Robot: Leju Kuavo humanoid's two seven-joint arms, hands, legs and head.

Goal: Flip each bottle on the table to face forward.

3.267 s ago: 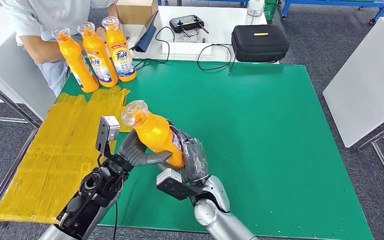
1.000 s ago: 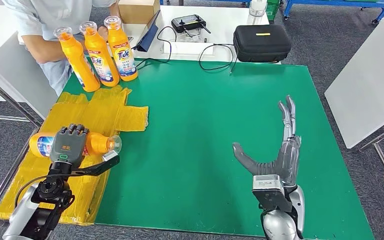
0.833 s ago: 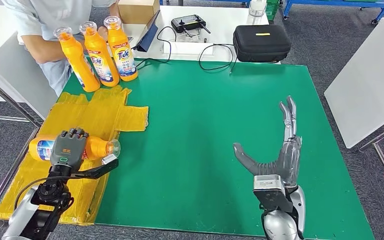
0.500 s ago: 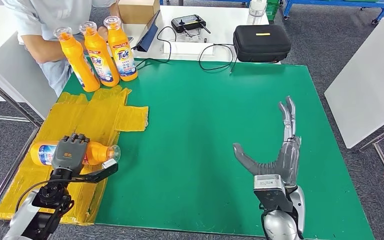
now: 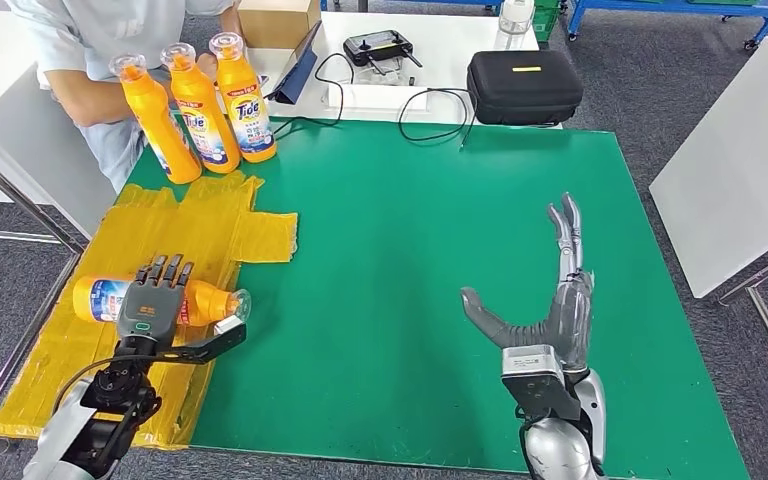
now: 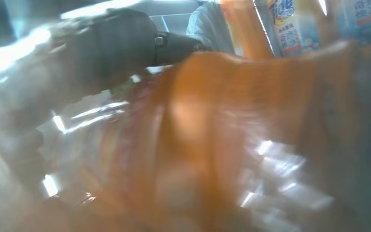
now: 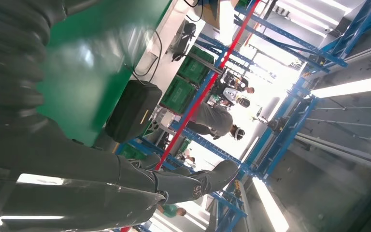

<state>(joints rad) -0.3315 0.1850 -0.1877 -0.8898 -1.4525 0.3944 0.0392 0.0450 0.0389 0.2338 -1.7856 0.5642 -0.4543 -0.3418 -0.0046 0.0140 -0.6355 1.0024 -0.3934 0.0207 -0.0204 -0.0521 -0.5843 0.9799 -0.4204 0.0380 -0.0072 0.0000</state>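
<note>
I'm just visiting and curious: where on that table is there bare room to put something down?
The green mat is bare between the yellow taped patch and the right hand, up to the cables. It is crowded at the far left corner, with three upright bottles, and where the left hand covers the lying bottle.

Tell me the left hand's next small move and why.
Probably lift the left hand straight up and away. Its fingers are spread flat over the lying bottle, which rests on the yellow tape patch, so the bottle looks set down. The right hand hangs open, holding nothing.
</note>
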